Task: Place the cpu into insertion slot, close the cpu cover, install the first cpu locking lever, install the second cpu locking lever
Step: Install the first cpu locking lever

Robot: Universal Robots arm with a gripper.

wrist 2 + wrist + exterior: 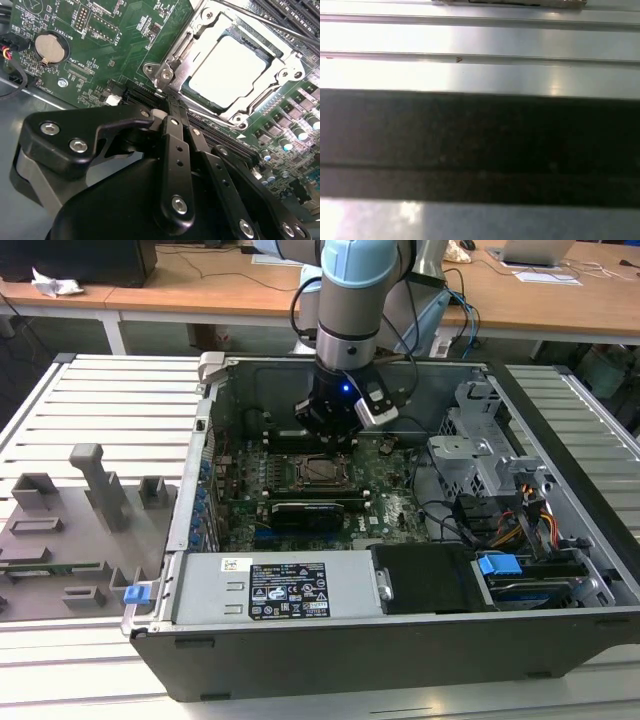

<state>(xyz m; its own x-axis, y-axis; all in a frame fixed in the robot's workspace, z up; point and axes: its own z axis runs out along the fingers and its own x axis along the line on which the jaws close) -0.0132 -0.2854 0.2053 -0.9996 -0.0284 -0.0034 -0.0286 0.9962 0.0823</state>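
The arm reaches down into the open computer case (pixel 560 640), which lies on a ribbed metal table (pixel 100 400), and its black tool (pixel 327 418) hangs just above the green board (pixel 390 495), close beside the socket. In the second wrist view the tool (pixel 172 107) has its two slim black fingers (pixel 176 150) pressed together, nothing between them, with their tips right at the corner of the socket, by the screw posts there. The cpu (pixel 231 70) sits flat in the socket, its pale silvery top plainly showing. The cover (pixel 210 107) is down around it, a thin shiny metal frame lying level on all sides with the chip showing through its open middle. In the exterior view the cpu (pixel 322 471) lies near the middle of the board, just in front of the tool. A thin bright wire lever (pixel 272 22) runs along the far edge of the socket; I cannot tell whether it is latched. On the board to one side of the socket a round coin battery (pixel 51 47) stands in its holder. In the exterior view a grey power supply box (pixel 270 590) with a label fills the near side of the case, and on that view's left a grey fixture plate (pixel 70 530) with upright blocks rests on the table. Wooden desks (pixel 200 285) stand behind.
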